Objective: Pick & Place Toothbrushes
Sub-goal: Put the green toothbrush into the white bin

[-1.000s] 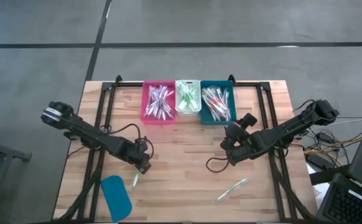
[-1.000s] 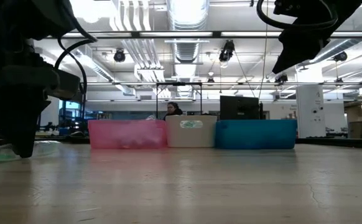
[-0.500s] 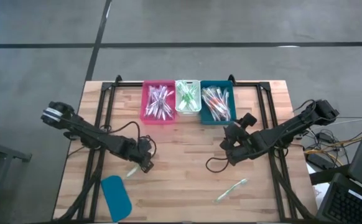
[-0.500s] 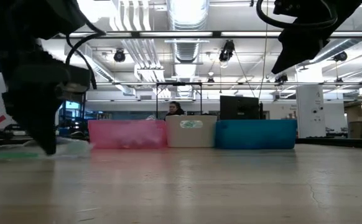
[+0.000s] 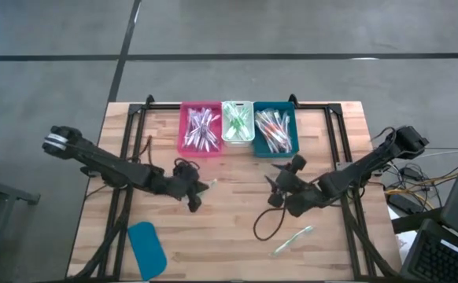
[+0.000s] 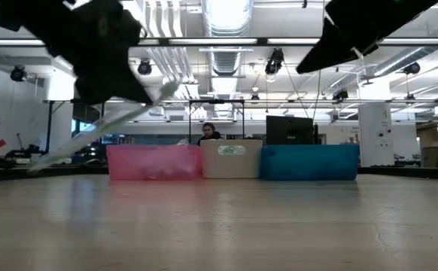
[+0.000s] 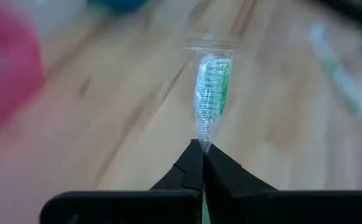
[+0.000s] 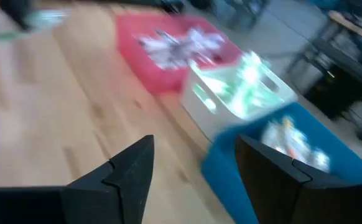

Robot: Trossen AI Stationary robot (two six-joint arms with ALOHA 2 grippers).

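Observation:
My left gripper (image 5: 197, 193) is over the table's middle left, shut on a clear-wrapped toothbrush (image 6: 98, 132) with green bristles (image 7: 213, 90). It holds the toothbrush in the air. My right gripper (image 5: 277, 185) hovers open over the middle right and holds nothing; its two fingers stand apart in its wrist view (image 8: 193, 168). A second green toothbrush (image 5: 293, 239) lies flat on the wood near the front right. Three bins stand at the far edge, each full of toothbrushes: pink (image 5: 201, 130), white (image 5: 237, 122) and teal (image 5: 275, 131). My left gripper pinches the wrapped toothbrush between its two fingertips just behind the bristle head (image 7: 204, 134). The head sticks out past the fingers. The toothbrush is lifted clear of the table and tilted, its long handle end (image 6: 46, 158) slanting down below the gripper.
A flat teal lid (image 5: 146, 246) lies at the front left. Black frame rails (image 5: 127, 157) run along both sides of the table. Bare wood stretches between the bins and the grippers. A person sits in the room far behind the bins (image 6: 208, 133).
My left gripper has taken hold of the toothbrush that lay beside the teal lid. It has lifted the toothbrush clear, going up and toward the table's middle while turning. My right gripper has shifted slightly toward the table's left and tipped, staying open.

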